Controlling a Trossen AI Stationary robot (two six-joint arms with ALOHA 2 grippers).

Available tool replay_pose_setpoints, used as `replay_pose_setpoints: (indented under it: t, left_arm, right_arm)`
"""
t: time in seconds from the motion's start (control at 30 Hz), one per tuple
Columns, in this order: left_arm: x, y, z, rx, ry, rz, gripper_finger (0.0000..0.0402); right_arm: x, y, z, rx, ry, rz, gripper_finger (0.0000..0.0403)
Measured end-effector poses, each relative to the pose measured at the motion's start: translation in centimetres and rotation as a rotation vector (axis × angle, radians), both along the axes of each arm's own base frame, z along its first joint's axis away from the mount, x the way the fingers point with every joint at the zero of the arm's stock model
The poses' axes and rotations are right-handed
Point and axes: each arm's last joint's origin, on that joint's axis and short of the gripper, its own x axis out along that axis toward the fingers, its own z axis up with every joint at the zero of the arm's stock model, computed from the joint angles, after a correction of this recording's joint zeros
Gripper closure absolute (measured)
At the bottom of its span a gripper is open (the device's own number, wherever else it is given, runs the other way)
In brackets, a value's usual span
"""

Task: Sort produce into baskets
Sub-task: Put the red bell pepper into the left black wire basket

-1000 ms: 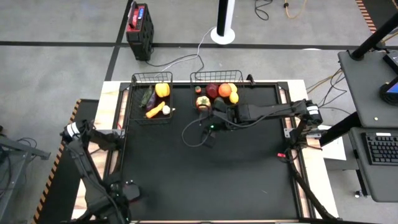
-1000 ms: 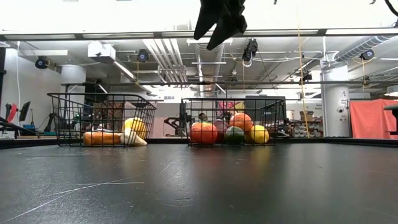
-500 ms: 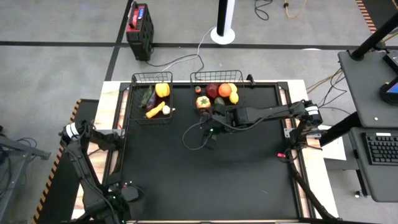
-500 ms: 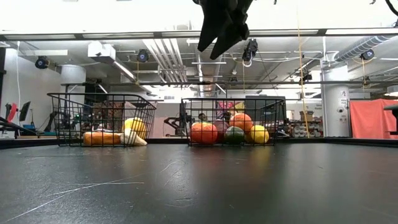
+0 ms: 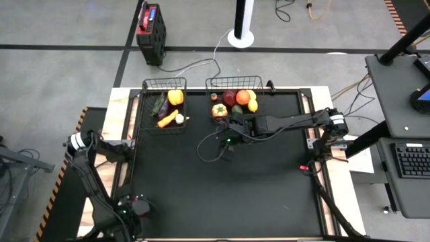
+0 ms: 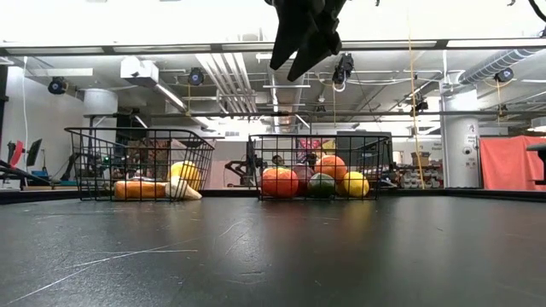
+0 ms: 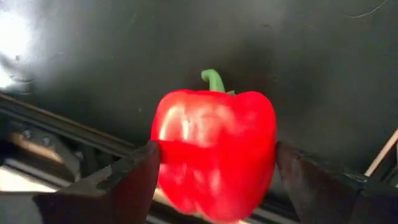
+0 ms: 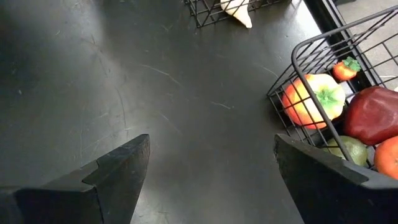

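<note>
The left gripper [image 7: 214, 177] is hanging at the tabletop's [image 5: 222, 188] near left corner, its fingers [image 7: 99, 186] clenched on a glossy red toy bell pepper [image 7: 214, 155]. The right gripper [image 8: 211, 180] is hovering beside the wider black wire-mesh basket [image 5: 234, 84] of fruit, fingers spread and holding nothing. The narrower black wire-mesh basket [image 5: 163, 121] is holding vegetables.

Floor: grey concrete [image 5: 60, 74] crossed by dark tape lines [image 5: 67, 47].
Table: black top [image 5: 222, 188] with a pale wooden rim [image 5: 121, 101].
Beyond the table's far edge: red-and-black box [image 5: 150, 25]; white stand base [image 5: 241, 35].
Right side: dark desk [image 5: 403, 87] with keyboard [image 5: 412, 160].
Ceiling: exposed ducts [image 6: 281, 81], bright light strips [image 6: 171, 47].
Far right: orange-red curtain [image 6: 510, 162].
</note>
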Motion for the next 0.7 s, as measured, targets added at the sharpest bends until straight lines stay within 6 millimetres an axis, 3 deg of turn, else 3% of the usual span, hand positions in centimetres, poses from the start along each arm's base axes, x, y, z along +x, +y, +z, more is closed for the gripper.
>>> replay_pose_setpoints:
  t: [0.3,0.7]
  left_arm:
    - [-0.27,0.19,-0.89,0.010,-0.041,-0.025,0.0111]
    - [0.22,-0.11,-0.01,0.050,-0.155,-0.017,0.0200]
  right_arm:
    - [0.00,0.00,0.00,-0.001,0.001,0.001,0.0071]
    - [-0.01,0.00,-0.01,-0.001,0.002,0.001,0.0071]
